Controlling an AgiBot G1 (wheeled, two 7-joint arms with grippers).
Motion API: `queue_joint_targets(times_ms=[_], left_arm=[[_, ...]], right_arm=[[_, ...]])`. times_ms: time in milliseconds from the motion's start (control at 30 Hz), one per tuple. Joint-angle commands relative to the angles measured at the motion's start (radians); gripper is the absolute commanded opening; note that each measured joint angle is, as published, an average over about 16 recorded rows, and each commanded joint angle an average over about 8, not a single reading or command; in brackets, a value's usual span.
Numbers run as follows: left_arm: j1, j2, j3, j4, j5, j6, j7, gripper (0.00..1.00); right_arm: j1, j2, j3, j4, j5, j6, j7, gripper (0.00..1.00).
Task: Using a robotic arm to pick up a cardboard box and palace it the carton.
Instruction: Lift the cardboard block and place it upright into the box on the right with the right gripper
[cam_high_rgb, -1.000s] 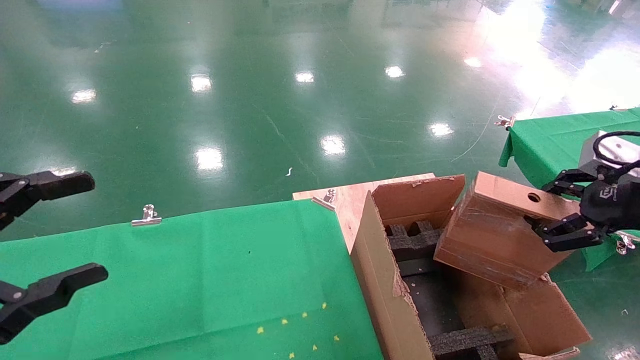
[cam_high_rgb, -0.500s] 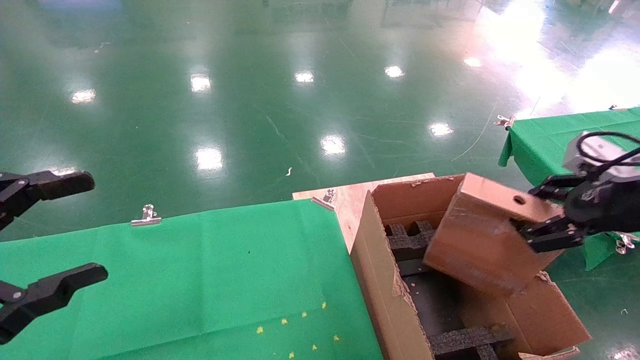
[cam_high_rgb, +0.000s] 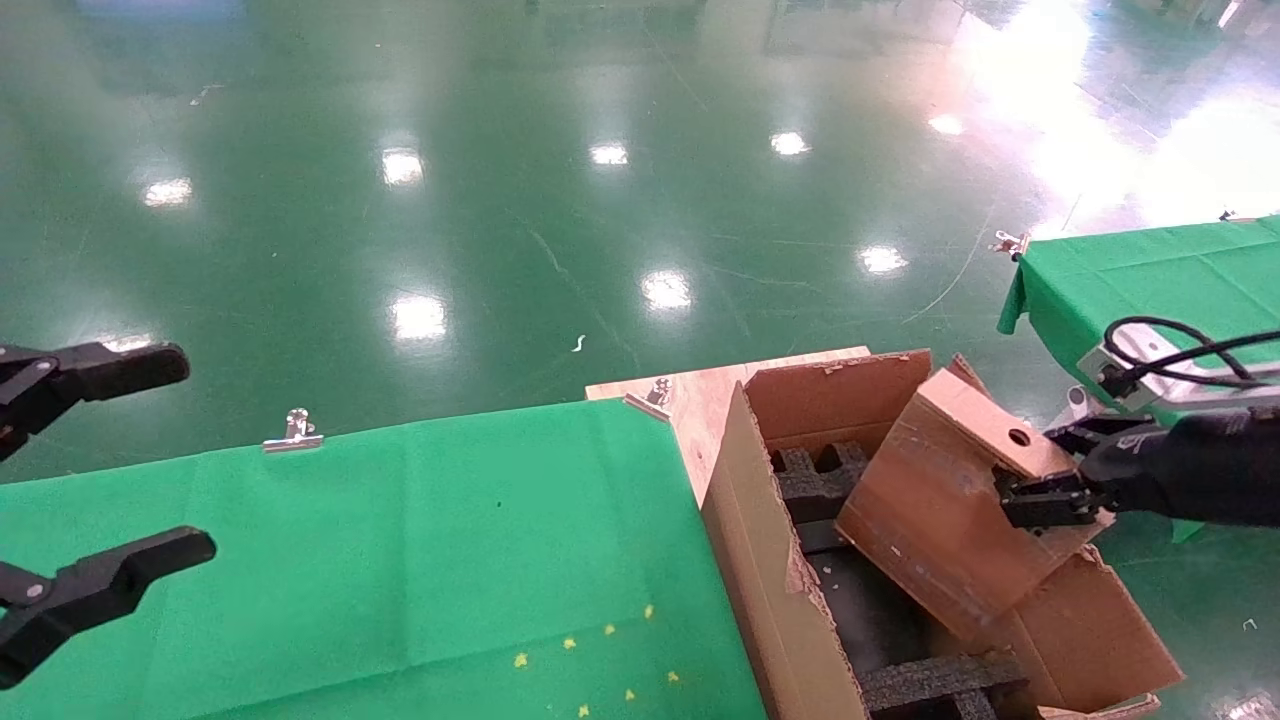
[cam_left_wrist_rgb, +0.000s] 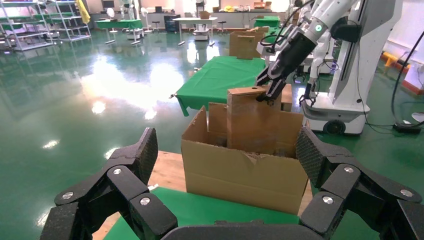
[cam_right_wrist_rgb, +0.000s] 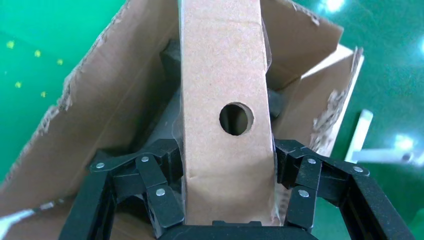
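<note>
- Overhead, in the head view, the right gripper (cam_high_rgb: 1040, 475) was clamped on the top end of the box (cam_high_rgb: 945, 520), one finger on each broad side, just beside the round hole (cam_high_rgb: 1019, 437) in its narrow face.
- The box was tilted, its low end down inside the carton (cam_high_rgb: 790, 590), which stood open to the right of the green cloth (cam_high_rgb: 400, 560); black foam (cam_high_rgb: 815, 475) showed at the carton's far end and more along its near edge.
- The right arm (cam_high_rgb: 1190, 470) reached in from the right, in front of a second green-covered table (cam_high_rgb: 1130, 270).
- The left gripper (cam_high_rgb: 100, 470) hung at the far left over the cloth's edge, fingers spread wide with nothing between them.
- In the left wrist view, the left gripper (cam_left_wrist_rgb: 225, 165) was wide open and empty, and past it stood the carton (cam_left_wrist_rgb: 245, 175) with the box (cam_left_wrist_rgb: 252, 120) sticking up out of it, the right gripper (cam_left_wrist_rgb: 270, 87) pinching its top.
- In the right wrist view, the right gripper (cam_right_wrist_rgb: 225, 175) was closed on the box (cam_right_wrist_rgb: 222, 60), its fingers (cam_right_wrist_rgb: 165, 160) pressed to both broad sides, the hole (cam_right_wrist_rgb: 236, 119) facing the camera.
- Around the box lay the carton (cam_right_wrist_rgb: 90, 110) with its ragged flaps, and dark foam (cam_right_wrist_rgb: 170, 55) showed inside it.
</note>
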Motion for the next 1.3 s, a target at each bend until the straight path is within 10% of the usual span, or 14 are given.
queue_joint_targets(times_ms=[33,433,867,1300], left_arm=[[0.0,0.0,0.0,0.0,0.0,0.0,0.0,1.0],[0.0,0.0,0.0,0.0,0.0,0.0,0.0,1.0],[0.0,0.0,0.0,0.0,0.0,0.0,0.0,1.0],[0.0,0.0,0.0,0.0,0.0,0.0,0.0,1.0]], right_arm=[[-0.023,0.027,-0.016,0.062,-0.009,0.058,0.079,0.0],[-0.064,0.042,-0.056,0.101,-0.108,0.172,0.338,0.0],[-0.071,0.015,-0.063,0.077,-0.147,0.203,0.388,0.0],[-0.092,-0.046,-0.097,0.097,-0.379,0.253,0.708,0.0]])
